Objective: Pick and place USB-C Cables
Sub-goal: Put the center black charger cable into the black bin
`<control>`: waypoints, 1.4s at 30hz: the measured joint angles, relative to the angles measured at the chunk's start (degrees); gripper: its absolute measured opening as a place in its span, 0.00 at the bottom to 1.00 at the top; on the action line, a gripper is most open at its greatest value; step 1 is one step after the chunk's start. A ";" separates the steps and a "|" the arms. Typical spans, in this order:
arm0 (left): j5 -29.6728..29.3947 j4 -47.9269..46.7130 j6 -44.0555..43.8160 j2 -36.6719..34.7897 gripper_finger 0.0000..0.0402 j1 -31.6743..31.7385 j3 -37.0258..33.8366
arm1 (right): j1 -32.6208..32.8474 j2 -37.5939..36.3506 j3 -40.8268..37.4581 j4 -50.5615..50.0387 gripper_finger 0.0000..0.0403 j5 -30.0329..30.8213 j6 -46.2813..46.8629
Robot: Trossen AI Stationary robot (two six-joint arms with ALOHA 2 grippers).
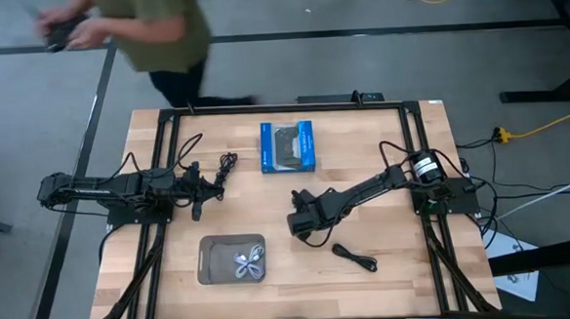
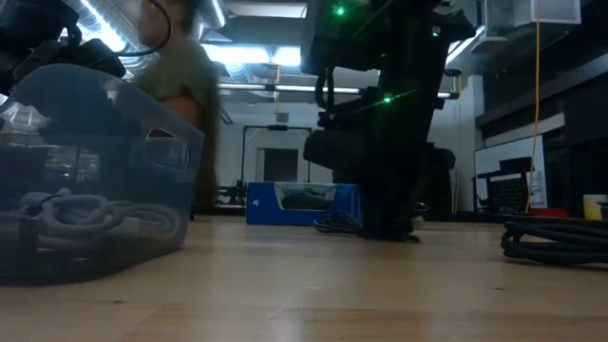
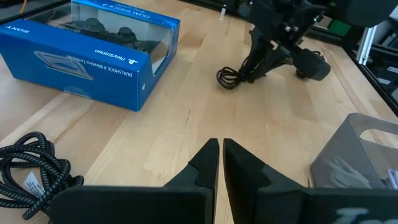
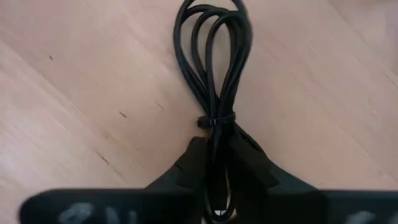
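My right end effector [image 4: 214,163] is down on the bench [image 1: 389,271], near the middle, and its fingers [image 4: 186,165] are pinched on a black cable [image 4: 212,74] just behind the tie that cinches it. The bundle is a slim folded loop whose long axis runs straight out from between my fingers, the rounded end of the loop pointing away from me and the cinched end in my grip. From above, the same end effector [image 1: 303,223] covers most of that cable; whether it has left the wood I cannot quite tell.

Just off to one side of that end effector, nearer the bench's front edge, a second black cable [image 1: 356,258] lies flat, its length running diagonally. Beyond it on the other side sits the tray [image 1: 213,271] with a light grey cable [image 1: 249,265] coiled inside.

My left end effector [image 1: 211,187] waits at the left of the bench, its fingers [image 3: 205,163] pressed nearly together on nothing. Right beside it is a braided black cable [image 1: 227,165], lying loosely with its length angled towards the far edge. Farther out ahead stands a blue box [image 1: 288,146].

A person [image 1: 156,29] stands past the bench's far side.
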 joint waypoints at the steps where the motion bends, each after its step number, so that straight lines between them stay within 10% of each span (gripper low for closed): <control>1: 0.00 0.00 0.00 0.00 0.04 0.00 0.02 | 0.02 -0.02 0.01 0.00 0.12 0.02 0.51; 9: 0.00 0.00 0.00 0.01 0.04 -0.01 0.00 | 0.90 0.44 4.69 -4.56 0.02 0.97 -1.50; 19: -0.02 0.00 0.02 0.01 0.04 0.01 0.00 | 5.29 0.21 25.99 -15.73 0.01 17.75 -7.04; 33: -0.04 0.33 0.01 0.01 0.04 0.01 -0.02 | 10.01 4.65 27.67 35.92 0.01 9.43 -34.19; 42: -0.04 0.38 0.00 0.00 0.04 0.01 -0.02 | 8.63 8.28 27.68 42.38 0.01 -1.84 -33.91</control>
